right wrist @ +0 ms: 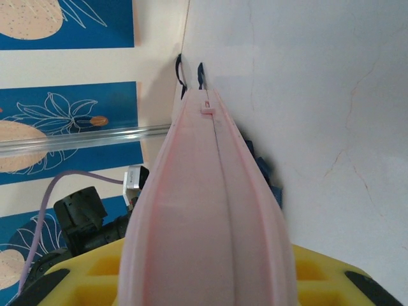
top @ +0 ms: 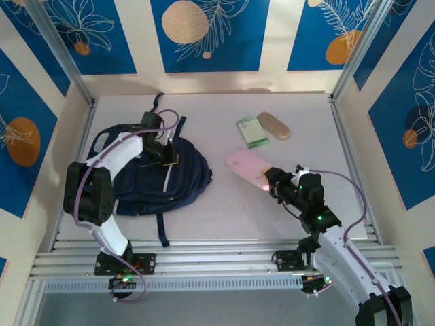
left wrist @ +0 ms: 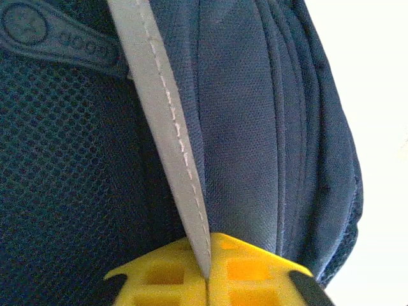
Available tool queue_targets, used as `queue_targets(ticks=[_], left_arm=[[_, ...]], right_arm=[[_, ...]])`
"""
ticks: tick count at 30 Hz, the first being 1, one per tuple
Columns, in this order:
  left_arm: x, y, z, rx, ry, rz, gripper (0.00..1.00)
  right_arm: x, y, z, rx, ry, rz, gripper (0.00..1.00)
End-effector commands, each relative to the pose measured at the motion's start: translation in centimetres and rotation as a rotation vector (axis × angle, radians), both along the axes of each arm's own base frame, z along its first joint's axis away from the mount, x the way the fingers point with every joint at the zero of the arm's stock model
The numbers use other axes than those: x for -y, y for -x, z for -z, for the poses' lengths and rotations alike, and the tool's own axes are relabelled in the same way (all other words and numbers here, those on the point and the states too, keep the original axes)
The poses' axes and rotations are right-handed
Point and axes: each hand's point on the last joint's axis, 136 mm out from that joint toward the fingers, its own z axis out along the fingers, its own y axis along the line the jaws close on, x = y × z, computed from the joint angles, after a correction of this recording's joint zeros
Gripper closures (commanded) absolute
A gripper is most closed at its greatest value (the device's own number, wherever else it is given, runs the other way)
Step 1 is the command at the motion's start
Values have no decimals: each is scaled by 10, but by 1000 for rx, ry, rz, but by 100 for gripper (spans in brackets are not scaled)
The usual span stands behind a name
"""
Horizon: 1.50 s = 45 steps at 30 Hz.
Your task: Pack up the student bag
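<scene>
While your left fingers (left wrist: pixel 159 274) clench the grey stripe (left wrist: pixel 171 143) of the student bag (top: pixel 187 178), lift gently; that should open its mouth for the pink case (top: pixel 246 168) your right fingers (right wrist: pixel 95 274) grasp.

Bag (top: pixel 183 178): left part hidden under the left arm (top: pixel 115 153) in the top view; cut off on every side but the right at the left wrist.
Stripe (left wrist: pixel 167 121): lower end hidden between the yellow fingers (left wrist: pixel 268 258), themselves cut off by the bottom edge.
Patch (left wrist: pixel 51 35): lettering only partly readable.
Case (right wrist: pixel 210 210): near end cut off at the bottom edge; hides most of the bag behind it.
Green item (top: pixel 252 130), tan item (top: pixel 273 125): too small to identify.
Right arm (top: pixel 350 261): cut off at the bottom right corner.
</scene>
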Motion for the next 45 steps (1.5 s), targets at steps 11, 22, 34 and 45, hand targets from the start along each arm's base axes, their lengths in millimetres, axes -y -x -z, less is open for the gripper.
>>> queue_targets(ticks=[11,22,34,45], left_arm=[[93,-18,-153,279,134,307,100],[131,27,-263,424,366,472,100],[129,41,-288,477,504,562,100],[133,36,-282,452,525,571,100]], right_arm=[[17,9,-31,99,214,-34,84],[5,20,-93,314,331,-186,83],[-34,-1,-89,277,252,-303,83],[-71,-48,-77,202,202,-169,83]])
